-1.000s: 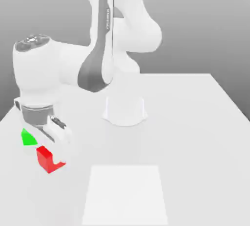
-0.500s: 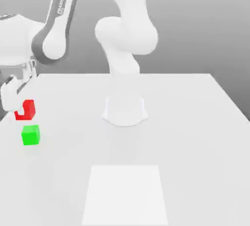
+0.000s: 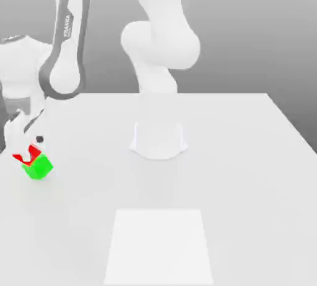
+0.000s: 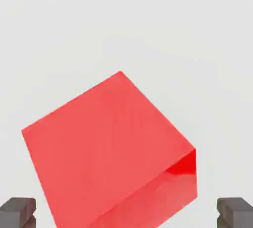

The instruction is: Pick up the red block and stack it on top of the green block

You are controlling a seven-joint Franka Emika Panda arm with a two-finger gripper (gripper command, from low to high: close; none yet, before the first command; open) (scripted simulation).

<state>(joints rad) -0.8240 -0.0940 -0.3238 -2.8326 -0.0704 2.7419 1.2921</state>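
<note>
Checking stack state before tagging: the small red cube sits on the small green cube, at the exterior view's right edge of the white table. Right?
Not quite. The small red cube does sit on the small green cube, but the pair is at the exterior view's left edge of the white table, not its right. The exterior view shows this.

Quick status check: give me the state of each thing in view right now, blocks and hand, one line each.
Red block: on top of the green block, sitting tilted and skewed rather than square.
Green block: on the table, under the red block.
Hand: open, fingers spread wide of the red block's sides, just above it.
</note>
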